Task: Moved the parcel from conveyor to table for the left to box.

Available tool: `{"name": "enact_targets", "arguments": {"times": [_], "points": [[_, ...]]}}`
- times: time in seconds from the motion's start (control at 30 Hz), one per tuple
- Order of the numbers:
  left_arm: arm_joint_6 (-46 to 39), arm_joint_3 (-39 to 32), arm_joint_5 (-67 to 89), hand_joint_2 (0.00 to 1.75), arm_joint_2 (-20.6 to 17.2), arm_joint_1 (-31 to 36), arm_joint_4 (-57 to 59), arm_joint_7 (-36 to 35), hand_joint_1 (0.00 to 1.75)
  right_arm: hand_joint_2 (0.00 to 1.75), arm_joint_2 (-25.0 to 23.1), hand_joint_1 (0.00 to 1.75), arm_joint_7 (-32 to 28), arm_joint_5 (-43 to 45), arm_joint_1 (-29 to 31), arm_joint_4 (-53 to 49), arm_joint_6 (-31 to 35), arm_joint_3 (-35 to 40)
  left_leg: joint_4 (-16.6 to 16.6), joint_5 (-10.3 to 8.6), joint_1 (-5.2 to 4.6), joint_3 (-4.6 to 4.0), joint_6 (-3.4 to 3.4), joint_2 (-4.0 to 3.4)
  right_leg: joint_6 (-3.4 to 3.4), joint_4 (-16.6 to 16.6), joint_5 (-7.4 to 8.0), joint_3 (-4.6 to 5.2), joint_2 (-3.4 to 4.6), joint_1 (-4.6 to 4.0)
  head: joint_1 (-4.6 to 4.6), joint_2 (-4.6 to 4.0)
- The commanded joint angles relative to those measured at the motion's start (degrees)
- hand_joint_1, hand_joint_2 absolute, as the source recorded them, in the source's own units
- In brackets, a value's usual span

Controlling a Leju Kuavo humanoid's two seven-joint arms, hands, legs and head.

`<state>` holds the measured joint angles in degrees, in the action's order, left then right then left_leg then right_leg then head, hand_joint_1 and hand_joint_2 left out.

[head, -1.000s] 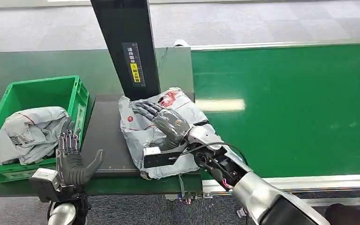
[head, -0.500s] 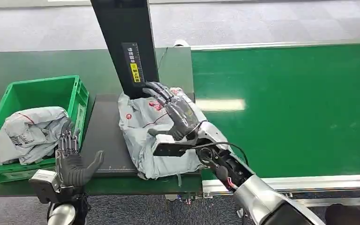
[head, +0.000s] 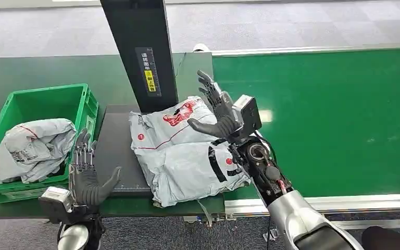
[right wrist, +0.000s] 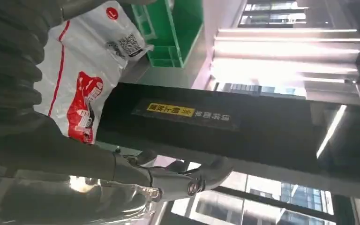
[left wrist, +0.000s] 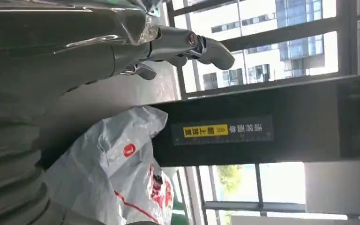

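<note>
Now the parcel [head: 182,151], a grey mailer with red print, lies in the middle of the head view on the dark surface [head: 115,151], just below the black upright post [head: 140,52], with its right edge overhanging toward the green conveyor [head: 333,120]. The placing looks done, so the step in hand is judged to be the release and the clearing of the way. It is best done by lifting the right robot hand [head: 220,107] straight up and off toward the conveyor, so that the thin film is not dragged or snagged. The parcel should be left flat and within reach of the other arm.

The right robot hand is seen spread wide above the parcel's upper right corner, fingers apart, with nothing held; whether the thumb brushes the film cannot be told. The left robot hand [head: 87,179] is held at the lower left, fingers apart and empty, just beside the green crate [head: 41,101], in which another grey bag [head: 31,146] is lying.
</note>
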<state>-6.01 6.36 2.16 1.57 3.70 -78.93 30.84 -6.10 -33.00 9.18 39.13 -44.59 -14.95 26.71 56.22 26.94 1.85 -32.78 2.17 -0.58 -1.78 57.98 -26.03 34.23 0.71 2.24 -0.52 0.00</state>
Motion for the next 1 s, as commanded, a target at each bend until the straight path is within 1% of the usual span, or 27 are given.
{"name": "enact_targets", "arguments": {"times": [0.03,0.1,0.17,0.2,0.33,0.43,0.47,0.67,0.73,0.77,0.83,0.87,0.9,0.97,1.0], "points": [[-1.28,4.41,4.07,1.75,-1.21,1.29,3.32,0.6,0.0,1.75,1.13,0.0,-0.82,4.56,-0.12,-0.64,0.69,-2.66,-0.1,-0.03,-0.01,0.13,-0.18,0.19,0.21,-0.11,-0.01,-0.19,-0.22,-0.05,0.0,0.0],[-2.02,6.55,7.79,1.75,-1.61,1.65,3.26,0.51,0.0,1.75,1.7,0.0,-0.36,6.34,-0.94,-2.95,2.06,-2.71,-0.03,-0.02,-0.01,0.02,-0.1,0.15,0.11,-0.03,-0.01,-0.07,-0.17,-0.02,0.0,0.0],[-1.83,8.35,9.38,1.75,-1.36,2.83,3.78,0.02,0.0,1.75,2.06,0.0,1.65,7.79,-1.07,-3.35,3.22,-2.51,-0.03,-0.03,-0.02,0.0,-0.12,0.19,0.12,-0.03,-0.02,-0.06,-0.2,-0.01,0.0,0.0],[-1.9,8.53,9.56,1.75,-1.22,3.07,3.88,-0.13,0.0,1.75,2.1,0.0,1.68,7.81,-1.04,-3.27,3.27,-2.43,-0.04,-0.03,0.0,0.05,-0.18,0.27,0.19,-0.08,-0.02,-0.15,-0.29,-0.05,0.0,0.0],[-1.99,8.63,9.66,1.75,-1.07,3.26,3.99,-0.27,0.0,1.75,2.12,0.0,1.69,7.86,-1.01,-3.16,3.33,-2.36,-0.03,-0.02,-0.02,0.04,-0.11,0.15,0.12,-0.04,-0.02,-0.09,-0.16,-0.02,0.0,0.0],[-1.99,8.63,9.66,1.75,-1.07,3.26,3.99,-0.27,0.0,1.75,2.12,0.0,1.69,7.86,-1.01,-3.16,3.33,-2.36,-0.07,-0.02,0.0,0.1,-0.16,0.16,0.21,-0.08,-0.01,-0.16,-0.2,-0.05,0.0,0.0],[-1.94,8.54,9.61,1.75,-1.23,3.27,4.01,-0.2,0.0,1.75,2.03,0.0,1.69,7.84,-1.07,-3.08,3.35,-2.27,-0.04,-0.02,-0.02,0.06,-0.1,0.12,0.13,-0.03,-0.02,-0.09,-0.15,-0.01,0.02,0.0],[-1.97,8.82,10.11,1.75,-1.35,3.49,4.23,-0.17,0.0,1.75,1.97,0.0,1.87,8.08,-0.87,-2.68,3.42,-2.26,-0.06,-0.01,-0.01,0.12,-0.21,0.13,0.21,-0.09,-0.01,-0.17,-0.18,-0.06,0.0,0.0],[-2.07,10.99,12.83,1.75,-0.65,6.74,6.58,-0.78,0.0,1.75,1.35,0.0,1.84,9.22,-0.14,-0.87,3.27,-1.57,-0.02,-0.03,-0.02,0.04,-0.12,0.14,0.13,-0.03,-0.01,-0.08,-0.18,-0.02,0.0,0.0],[-2.72,12.66,14.67,1.75,-0.21,9.2,8.51,-1.52,0.0,1.75,0.87,0.0,1.53,9.14,0.24,-0.18,3.15,-1.02,-0.04,-0.04,0.0,0.07,-0.18,0.2,0.19,-0.06,-0.01,-0.14,-0.24,-0.05,0.0,0.0],[-4.9,15.44,19.15,1.75,0.54,13.24,12.39,-4.64,0.0,1.75,0.12,0.0,1.35,8.85,0.64,0.12,3.11,-0.49,0.0,-0.08,0.0,-0.02,-0.17,0.34,0.2,-0.02,-0.01,-0.09,-0.36,-0.05,0.0,0.0],[-7.58,17.34,24.09,1.75,0.86,15.81,15.45,-7.05,0.0,1.75,-0.17,0.0,1.19,8.54,0.63,-0.19,3.14,-0.38,0.01,-0.09,-0.01,-0.05,-0.13,0.35,0.16,0.0,0.0,-0.07,-0.35,-0.03,0.0,0.0],[-7.32,18.26,25.73,1.75,1.95,18.6,19.1,-9.73,0.0,1.75,-0.57,0.0,1.28,8.35,0.65,-0.44,3.16,-0.32,-0.02,-0.11,0.0,0.0,-0.2,0.4,0.23,-0.05,0.02,-0.14,-0.39,-0.05,0.0,0.0],[-10.25,20.38,31.16,1.75,3.51,22.89,25.78,-12.16,0.0,1.75,-1.13,0.0,1.53,7.74,0.7,-0.84,3.02,-0.44,0.0,-0.09,-0.04,-0.01,-0.1,0.3,0.11,0.01,0.01,-0.07,-0.27,0.02,0.02,0.0],[-9.61,21.5,33.03,1.75,3.91,24.48,28.47,-13.74,0.0,1.75,-1.3,0.0,1.59,7.55,0.77,-1.03,2.92,-0.47,-0.02,-0.14,-0.03,-0.02,-0.17,0.45,0.18,-0.03,0.02,-0.14,-0.43,-0.02,-0.02,0.0]]}}
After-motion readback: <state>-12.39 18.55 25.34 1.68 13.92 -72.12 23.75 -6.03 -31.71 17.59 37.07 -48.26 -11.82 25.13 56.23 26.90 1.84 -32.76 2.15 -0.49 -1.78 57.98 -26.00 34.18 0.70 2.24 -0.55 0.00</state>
